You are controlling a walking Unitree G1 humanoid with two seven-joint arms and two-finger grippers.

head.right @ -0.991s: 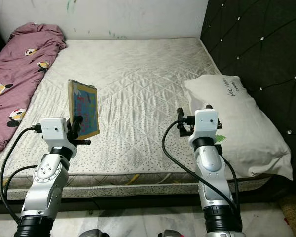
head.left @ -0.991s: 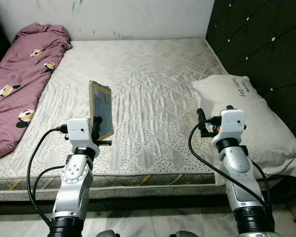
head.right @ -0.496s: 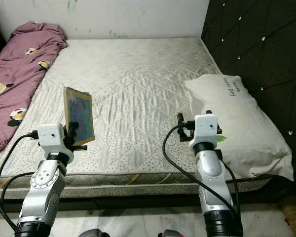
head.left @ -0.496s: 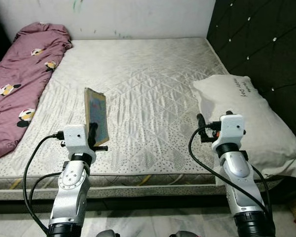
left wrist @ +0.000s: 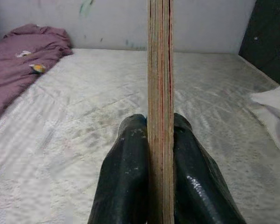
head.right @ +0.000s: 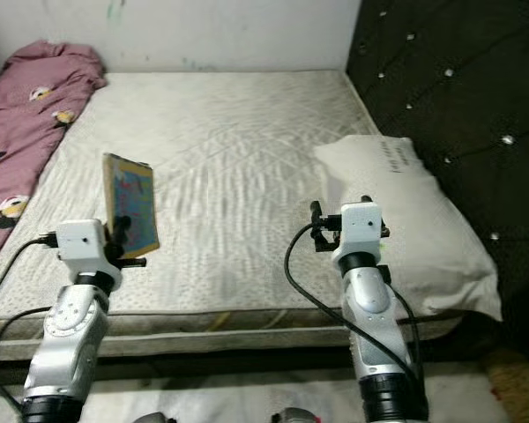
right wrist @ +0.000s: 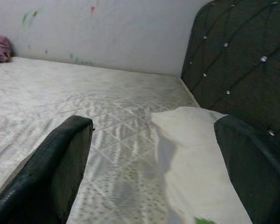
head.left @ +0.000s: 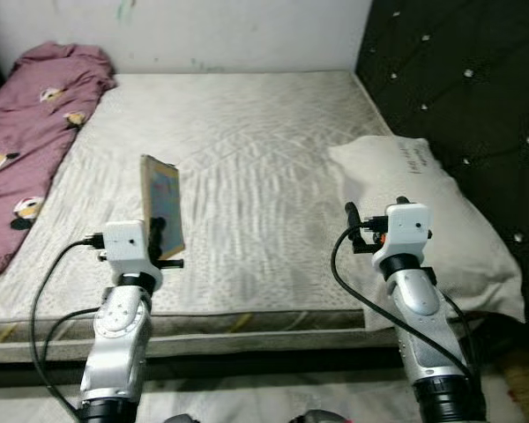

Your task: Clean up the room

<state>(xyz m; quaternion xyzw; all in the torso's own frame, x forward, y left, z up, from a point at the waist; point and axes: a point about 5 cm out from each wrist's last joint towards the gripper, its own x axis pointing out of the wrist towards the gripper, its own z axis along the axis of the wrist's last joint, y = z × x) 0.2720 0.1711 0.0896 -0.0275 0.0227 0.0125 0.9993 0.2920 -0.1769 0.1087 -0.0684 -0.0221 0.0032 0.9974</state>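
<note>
1. A bare quilted mattress takes up most of the head views; it serves here as the landmark for everything else.
2. The left gripper is raised over the near edge of the mattress, toward its left side, with its two black fingers pressed tight against both faces of a thin book.
3. The book stands upright on its edge in that grip, above the mattress surface and not touching it; its colourful cover faces the right side of the mattress.
4. In the left wrist view the book appears edge-on, a narrow tan strip between the two fingers.
5. The right gripper hangs over the near edge of the mattress toward its right side, its fingers spread wide apart and holding nothing.
6. A white pillow lies on the right side of the mattress, against the dark tufted headboard.
7. A crumpled maroon blanket with cartoon prints lies along the left side of the mattress, reaching the far corner by the white wall.
</note>
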